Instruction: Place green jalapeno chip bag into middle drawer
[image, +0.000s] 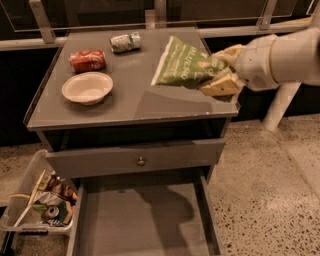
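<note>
a: camera view, right side: hand (222, 75) clamped tight on green jalapeno chip bag (186, 67), held tilted above worktop (135, 102) near its right edge.
b: and middle drawer (145, 220)?
a: standing open low in front, well below bag. bowl (87, 88), red can (87, 60) sitting on worktop's left half.

1. The green jalapeno chip bag (186, 67) is crinkly green with white lettering. It hangs tilted in the air above the cabinet top's (130, 102) right side, with my gripper (223, 76) clamped on its right end.
2. The middle drawer (145, 220) is wide, shallow and grey. It stands pulled open, low down and well below the bag.
</note>
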